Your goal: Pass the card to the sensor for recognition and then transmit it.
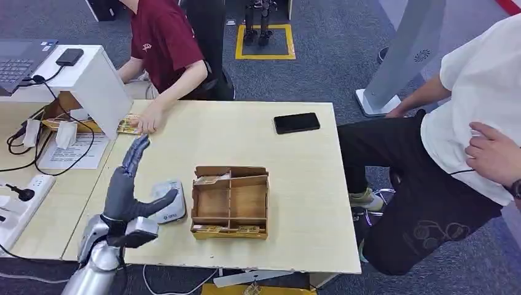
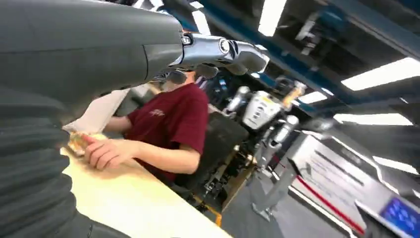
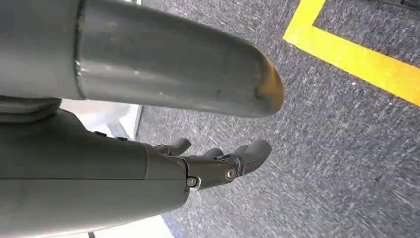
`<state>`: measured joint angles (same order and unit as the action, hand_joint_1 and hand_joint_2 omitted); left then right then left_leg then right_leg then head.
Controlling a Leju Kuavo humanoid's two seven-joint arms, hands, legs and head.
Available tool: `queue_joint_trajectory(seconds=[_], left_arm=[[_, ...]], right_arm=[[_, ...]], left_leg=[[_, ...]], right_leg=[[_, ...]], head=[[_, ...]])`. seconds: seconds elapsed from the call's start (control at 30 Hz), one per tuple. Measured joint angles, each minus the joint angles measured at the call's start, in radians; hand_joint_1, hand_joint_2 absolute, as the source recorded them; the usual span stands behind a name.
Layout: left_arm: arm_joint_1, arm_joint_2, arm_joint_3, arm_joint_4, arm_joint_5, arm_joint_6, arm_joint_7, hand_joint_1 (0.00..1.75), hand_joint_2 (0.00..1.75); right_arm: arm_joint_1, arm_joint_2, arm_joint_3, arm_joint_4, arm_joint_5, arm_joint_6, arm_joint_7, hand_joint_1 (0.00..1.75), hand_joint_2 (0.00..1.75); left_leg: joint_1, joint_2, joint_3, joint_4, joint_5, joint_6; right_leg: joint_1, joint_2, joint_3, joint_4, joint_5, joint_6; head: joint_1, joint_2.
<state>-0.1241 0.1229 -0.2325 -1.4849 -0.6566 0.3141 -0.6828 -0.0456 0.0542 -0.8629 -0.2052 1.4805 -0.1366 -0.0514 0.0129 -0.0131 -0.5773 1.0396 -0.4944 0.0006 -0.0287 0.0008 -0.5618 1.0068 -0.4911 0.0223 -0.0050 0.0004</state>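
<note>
Over table's near-left edge, left hand (image 1: 127, 193) spread, holding nothing; card (image 1: 128, 125) well beyond it, under person's hand (image 1: 148, 121).

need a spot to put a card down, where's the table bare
Bare wood lies right of the wooden organizer up to the table edge, and between it and the phone. It is crowded left: the card reader, the left robot hand and a person's hand.

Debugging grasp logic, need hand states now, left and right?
Left hand: open, fingers apart, holding nothing, raised over the table.
Right hand: empty, fingers loosely extended over the carpet; open.
</note>
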Motion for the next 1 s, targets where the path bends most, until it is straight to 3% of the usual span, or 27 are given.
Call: queue_joint_trajectory(seconds=[0.07,0.23,0.33,0.4,0.5,0.57,0.9,1.0], left_arm=[[0.04,0.027,-0.065,-0.03,-0.057,0.044,0.008,0.0,1.75],[0.086,0.074,-0.185,-0.054,-0.083,0.092,-0.01,0.0,1.75],[0.087,0.086,-0.251,-0.056,-0.198,0.147,0.013,0.0,1.75],[0.087,0.093,-0.296,-0.054,-0.183,0.139,0.027,0.0,1.75],[0.087,0.096,-0.334,-0.053,-0.077,0.1,-0.003,0.0,1.75],[0.087,0.101,-0.35,-0.053,-0.079,0.089,-0.005,0.0,1.75],[0.07,0.111,-0.411,0.01,-0.234,0.146,0.069,0.0,1.75],[0.049,0.116,-0.431,0.052,-0.366,0.212,0.168,0.0,1.75]], right_arm=[[-0.001,-0.003,-0.005,0.0,-0.003,-0.01,-0.009,0.0,0.0],[-0.001,-0.011,-0.015,0.0,-0.002,-0.016,-0.021,0.0,0.0],[-0.002,-0.014,-0.021,0.0,0.002,-0.014,-0.013,0.0,0.0],[-0.002,-0.015,-0.023,0.0,0.007,-0.013,-0.011,0.0,0.0],[-0.002,-0.015,-0.027,0.0,0.01,-0.014,-0.007,0.0,0.0],[-0.002,-0.015,-0.028,0.0,0.011,-0.014,-0.001,0.0,0.0],[-0.007,-0.014,-0.028,0.0,0.022,-0.016,-0.004,0.0,0.0],[-0.007,-0.014,-0.028,0.0,0.027,-0.015,-0.004,0.0,0.0]], left_leg=[[0.0,0.0,-0.001,0.0,0.0,0.0],[0.0,0.0,0.0,0.0,0.0,0.0],[0.0,0.0,0.0,0.0,0.0,0.0],[0.0,0.0,0.0,0.0,0.0,0.0],[0.0,0.0,0.0,0.0,0.0,0.0],[0.0,0.0,0.0,0.0,0.0,0.0],[0.0,0.0,0.0,0.0,0.0,0.0],[0.0,0.0,0.0,0.0,0.0,0.0]], right_leg=[[0.0,0.0,0.0,0.0,0.0,0.0],[0.0,0.0,0.0,0.0,0.0,0.0],[0.0,-0.001,0.0,0.0,0.0,0.0],[0.0,-0.001,0.0,0.0,0.001,0.0],[0.0,-0.001,0.0,0.0,0.001,0.0],[0.0,-0.001,0.0,0.0,0.001,0.0],[0.0,-0.001,0.0,0.0,0.001,0.0],[0.0,-0.001,0.0,0.0,0.001,0.0]], head=[[0.0,0.0],[0.0,0.0],[0.0,0.0],[0.0,0.0],[0.0,0.0],[0.0,0.0],[0.0,0.0],[0.0,0.0]])
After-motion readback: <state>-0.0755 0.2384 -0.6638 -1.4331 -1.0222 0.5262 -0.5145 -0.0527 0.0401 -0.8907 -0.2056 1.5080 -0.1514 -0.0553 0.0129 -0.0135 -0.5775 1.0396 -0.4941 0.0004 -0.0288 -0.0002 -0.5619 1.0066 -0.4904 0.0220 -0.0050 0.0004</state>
